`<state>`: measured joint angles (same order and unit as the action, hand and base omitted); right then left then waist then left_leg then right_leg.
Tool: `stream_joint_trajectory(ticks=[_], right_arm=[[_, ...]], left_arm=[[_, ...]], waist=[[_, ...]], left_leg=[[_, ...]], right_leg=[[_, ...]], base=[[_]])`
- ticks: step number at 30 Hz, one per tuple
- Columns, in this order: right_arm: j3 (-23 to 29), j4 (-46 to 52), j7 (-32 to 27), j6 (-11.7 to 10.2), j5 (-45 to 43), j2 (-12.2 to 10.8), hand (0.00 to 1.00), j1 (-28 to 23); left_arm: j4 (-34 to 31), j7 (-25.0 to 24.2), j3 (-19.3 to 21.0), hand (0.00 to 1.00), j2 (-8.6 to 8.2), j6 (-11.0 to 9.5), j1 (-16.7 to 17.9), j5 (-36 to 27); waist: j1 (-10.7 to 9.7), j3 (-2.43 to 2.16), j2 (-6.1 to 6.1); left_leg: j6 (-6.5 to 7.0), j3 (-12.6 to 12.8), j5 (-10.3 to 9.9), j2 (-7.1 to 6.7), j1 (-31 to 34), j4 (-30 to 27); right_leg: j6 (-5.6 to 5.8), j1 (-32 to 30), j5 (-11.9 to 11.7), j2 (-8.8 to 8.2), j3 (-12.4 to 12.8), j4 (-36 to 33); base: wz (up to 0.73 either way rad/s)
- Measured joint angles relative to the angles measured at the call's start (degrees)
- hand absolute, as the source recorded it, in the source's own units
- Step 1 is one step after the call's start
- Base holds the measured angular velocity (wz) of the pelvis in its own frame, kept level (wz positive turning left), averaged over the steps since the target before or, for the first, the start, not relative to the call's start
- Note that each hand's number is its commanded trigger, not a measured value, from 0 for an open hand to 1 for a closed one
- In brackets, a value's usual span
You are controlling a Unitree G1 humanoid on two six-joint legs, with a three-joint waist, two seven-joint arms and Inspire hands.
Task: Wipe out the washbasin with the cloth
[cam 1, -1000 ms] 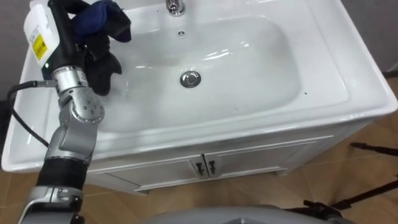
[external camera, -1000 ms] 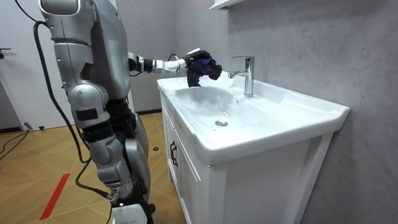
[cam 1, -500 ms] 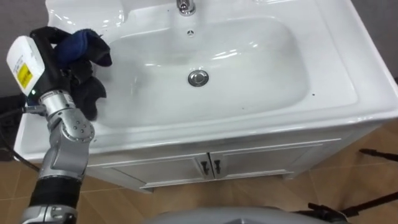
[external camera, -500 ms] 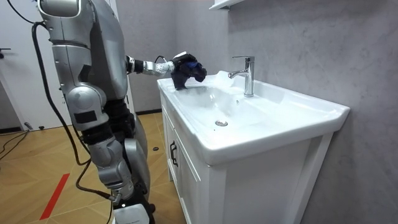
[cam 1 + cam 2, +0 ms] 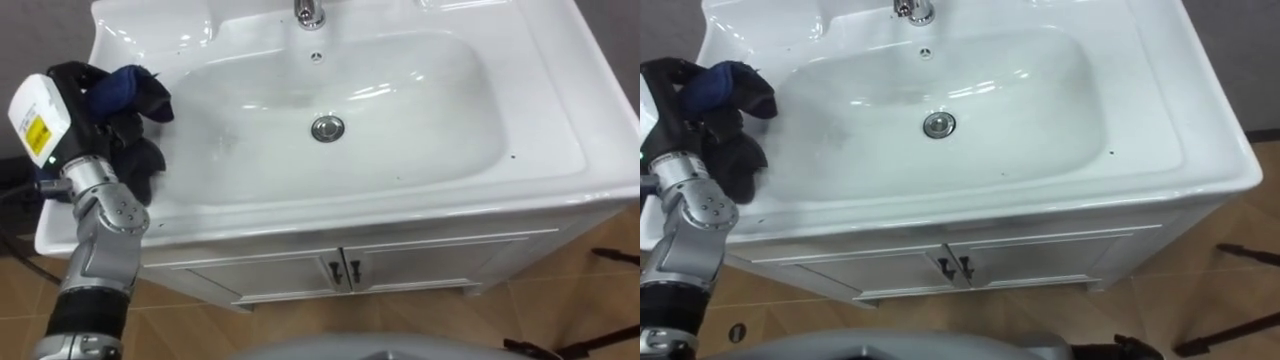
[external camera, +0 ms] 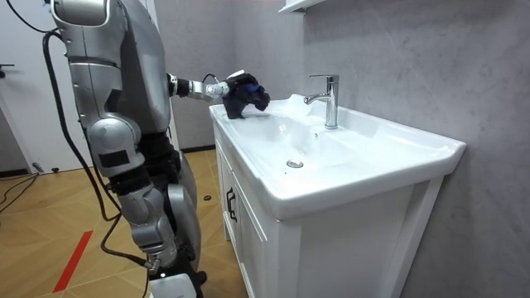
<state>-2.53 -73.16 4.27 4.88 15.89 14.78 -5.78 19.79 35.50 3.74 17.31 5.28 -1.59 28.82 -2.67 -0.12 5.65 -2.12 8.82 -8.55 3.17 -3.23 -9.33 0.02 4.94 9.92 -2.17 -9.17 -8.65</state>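
Note:
My left hand (image 5: 78, 92) (image 5: 670, 85) (image 6: 236, 85) hangs over the basin's left rim, its dark fingers curled round a dark blue cloth (image 5: 130, 95) (image 5: 722, 90) (image 6: 248, 93). A darker part of the cloth droops down onto the rim. The white basin (image 5: 560, 130) (image 5: 1170, 120) (image 6: 389, 153) spreads to the right, with a chrome drain (image 5: 327, 128) (image 5: 937, 124) in the middle of the bowl and a chrome tap (image 5: 311, 12) (image 6: 327, 98) at the back. In the room view I stand at the basin's left end, left arm stretched toward it.
Below the basin is a white cabinet (image 5: 400, 275) with two doors and small dark handles (image 5: 340, 270). A grey wall (image 6: 397, 58) runs behind the basin. Wooden floor (image 6: 50, 240) lies around me.
My left hand has carried the cloth from over the bowl's left slope outward to the basin's left rim. The eye views have shifted a little with it.

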Motion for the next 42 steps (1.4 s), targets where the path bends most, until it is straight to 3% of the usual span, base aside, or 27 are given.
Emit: stream_joint_trajectory(ticks=[14,15,16,17,18,19,20,21,42], right_arm=[[0.4,-0.2,-1.8,1.3,-3.4,-0.5,0.0,-1.1],[0.4,-0.3,-1.8,1.5,-3.9,-0.5,0.0,-1.1],[0.4,-0.4,-1.8,1.5,-4.5,-0.6,0.0,-1.2],[0.5,-0.4,-1.8,1.5,-4.9,-0.6,0.0,-1.2],[0.5,-0.4,-1.8,1.5,-5.3,-0.7,0.0,-1.2],[0.5,-0.4,-1.8,1.5,-5.4,-0.7,0.0,-1.2],[0.4,-0.4,-1.8,1.5,-5.6,-0.8,0.0,-1.2],[0.4,-0.4,-1.8,1.5,-5.6,-0.8,0.0,-1.1],[0.6,-0.6,-1.6,1.5,-5.6,-0.7,0.0,-0.8]], left_arm=[[2.3,0.1,2.7,1.0,0.03,1.7,0.0,3.5],[2.4,0.1,2.9,0.93,0.03,1.8,0.0,3.5],[2.4,0.1,3.0,0.93,0.03,1.8,0.1,3.5],[2.4,0.1,3.0,0.67,0.03,1.8,0.2,3.5],[2.4,0.1,3.0,0.62,0.03,1.8,0.2,3.5],[2.5,0.1,3.0,0.25,0.03,1.8,0.3,3.5],[2.6,0.1,2.9,0.04,0.03,1.8,0.3,3.5],[2.8,0.1,2.9,0.0,0.03,1.8,0.3,3.5],[2.7,0.1,2.9,0.0,0.02,1.8,0.3,3.6]], waist=[[0.0,0.01,-0.13],[0.0,0.01,-0.13],[0.0,0.02,-0.15],[0.0,0.03,-0.17],[0.0,0.06,-0.25],[0.0,0.07,-0.29],[0.0,0.08,-0.32],[0.0,0.08,-0.31],[-0.1,-0.02,0.15]], left_leg=[[0.01,-0.1,0.0,-0.23,-0.4,0.0],[0.01,-0.1,0.0,-0.25,-0.4,0.0],[0.01,-0.1,0.0,-0.27,-0.5,0.0],[0.01,-0.1,0.0,-0.28,-0.5,0.0],[0.01,-0.1,0.0,-0.3,-0.7,0.0],[0.01,-0.1,0.0,-0.31,-0.8,0.0],[0.01,-0.1,0.0,-0.32,-0.9,0.0],[0.01,-0.1,0.0,-0.34,-1.0,0.0],[0.01,-0.2,0.0,-0.4,-1.3,0.7]], right_leg=[[0.05,0.2,0.3,-0.31,-0.3,-0.1],[0.06,0.2,0.4,-0.33,-0.2,-0.1],[0.06,0.3,0.4,-0.35,-0.2,-0.1],[0.07,0.4,0.3,-0.36,-0.2,-0.1],[0.07,0.6,0.4,-0.36,-0.2,-0.1],[0.09,0.7,0.4,-0.36,-0.2,-0.1],[0.13,0.9,0.4,-0.36,-0.2,0.0],[0.16,1.0,0.4,-0.36,-0.2,0.0],[0.2,1.2,0.5,-0.33,-0.2,0.0]], base=[[0.0],[0.0],[0.0],[0.0],[0.0],[0.0],[0.0],[0.0],[0.0]])
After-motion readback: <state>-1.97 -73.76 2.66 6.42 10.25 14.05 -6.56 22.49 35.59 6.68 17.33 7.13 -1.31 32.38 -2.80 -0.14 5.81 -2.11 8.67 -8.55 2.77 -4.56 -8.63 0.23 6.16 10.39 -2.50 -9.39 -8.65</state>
